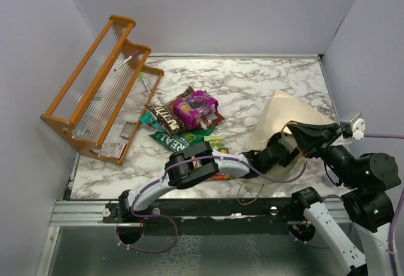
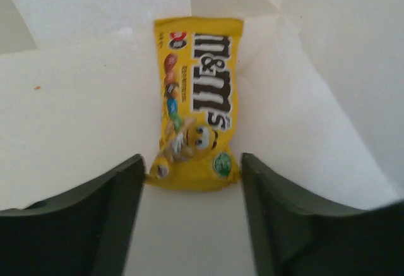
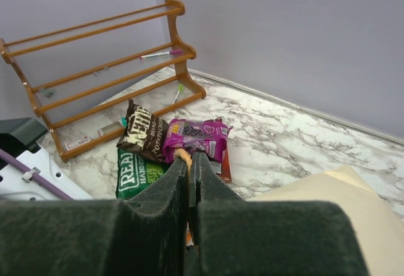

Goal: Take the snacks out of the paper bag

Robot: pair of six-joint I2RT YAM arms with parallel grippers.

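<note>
The cream paper bag (image 1: 285, 108) lies on its side at the right of the table. My left gripper (image 1: 282, 150) reaches into its mouth. In the left wrist view the left gripper (image 2: 192, 178) stands open on the bag's pale inside, and a yellow M&M's packet (image 2: 199, 99) lies just beyond its fingertips (image 2: 129, 200), its near end level with them. My right gripper (image 3: 191, 159) is shut on the bag's tan cord handle (image 3: 184, 156) and holds it up. Other snacks lie in a pile on the marble: a magenta-purple packet (image 1: 196, 107), a brown one (image 1: 165, 117) and a green bag (image 1: 170, 139).
An orange wooden rack (image 1: 95, 93) stands tilted at the back left, with a pen on it and small items below. The snack pile (image 3: 164, 143) sits between the rack and the bag. Purple walls close in the table on three sides.
</note>
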